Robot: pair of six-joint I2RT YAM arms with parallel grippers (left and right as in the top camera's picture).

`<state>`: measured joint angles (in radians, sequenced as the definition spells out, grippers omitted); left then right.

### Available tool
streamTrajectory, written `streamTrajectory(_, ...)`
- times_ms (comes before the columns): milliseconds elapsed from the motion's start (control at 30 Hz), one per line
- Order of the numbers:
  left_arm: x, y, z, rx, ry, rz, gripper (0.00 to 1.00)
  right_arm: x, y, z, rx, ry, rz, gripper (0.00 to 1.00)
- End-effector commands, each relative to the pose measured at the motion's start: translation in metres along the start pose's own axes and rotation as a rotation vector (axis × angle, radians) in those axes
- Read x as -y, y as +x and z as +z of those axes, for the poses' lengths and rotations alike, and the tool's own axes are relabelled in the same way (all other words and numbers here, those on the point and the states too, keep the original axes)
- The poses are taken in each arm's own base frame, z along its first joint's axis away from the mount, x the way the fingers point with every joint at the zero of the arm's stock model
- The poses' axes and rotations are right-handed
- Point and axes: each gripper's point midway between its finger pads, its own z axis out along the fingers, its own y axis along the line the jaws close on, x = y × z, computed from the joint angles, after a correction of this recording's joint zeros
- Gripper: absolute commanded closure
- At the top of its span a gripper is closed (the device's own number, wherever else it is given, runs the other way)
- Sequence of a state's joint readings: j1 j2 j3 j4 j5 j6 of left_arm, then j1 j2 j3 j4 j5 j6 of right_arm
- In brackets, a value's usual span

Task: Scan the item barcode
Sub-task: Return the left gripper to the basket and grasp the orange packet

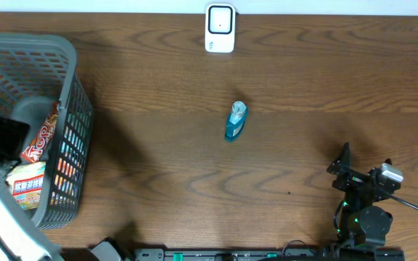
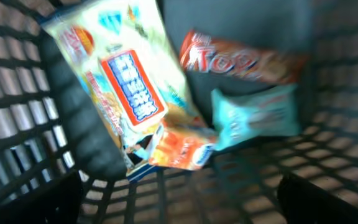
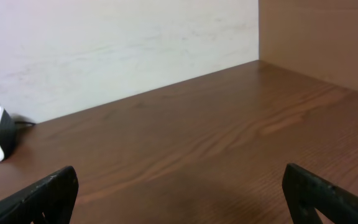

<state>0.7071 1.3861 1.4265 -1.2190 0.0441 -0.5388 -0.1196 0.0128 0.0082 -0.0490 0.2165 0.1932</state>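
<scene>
So the overhead cam sits high and looks straight down on the whole table, with the scanner at the far edge and the basket off to the left. Left wrist cam is right above that basket, super close and blurry, facing the packs on its floor, so it shares those with the overhead. Right wrist cam rides low over the table, looking flat across to the wall. The scanner at its left edge is the overlap.
</scene>
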Motion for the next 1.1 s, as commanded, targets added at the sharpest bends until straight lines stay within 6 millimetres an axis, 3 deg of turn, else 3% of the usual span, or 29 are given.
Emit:
streamTrajectory(0, 0.006, 0.026, 0.037, -0.145, 0.069, 0.105, 0.02, 0.002, 0.001, 0.0, -0.002, 0.007, -0.012, 0.01)
streamTrajectory(133, 0.007, 0.048, 0.07, -0.227, 0.114, 0.16, 0.02, 0.002, 0.001, 0.0, -0.002, 0.007, -0.011, 0.01)
streamTrajectory(333, 0.0, 0.055, 0.1, -0.219, 0.109, 0.161, 0.02, 0.002, 0.001, 0.0, -0.002, 0.007, -0.011, 0.01)
streamTrajectory(500, 0.002, 0.051, 0.106, -0.191, 0.116, 0.165, 0.0, 0.002, 0.001, 0.0, -0.002, 0.007, -0.011, 0.01)
streamTrajectory(700, 0.002, 0.05, 0.107, -0.187, 0.119, 0.169, 0.21, 0.002, 0.001, 0.0, -0.002, 0.007, -0.012, 0.01)
streamTrajectory(1000, -0.014, 0.063, 0.126, -0.199, 0.069, 0.168, 0.22, 0.002, 0.001, 0.0, -0.002, 0.007, -0.011, 0.01)
streamTrajectory(1067, -0.015, 0.065, 0.129, -0.2, 0.068, 0.168, 0.32, 0.002, 0.001, 0.0, -0.002, 0.007, -0.012, 0.01)
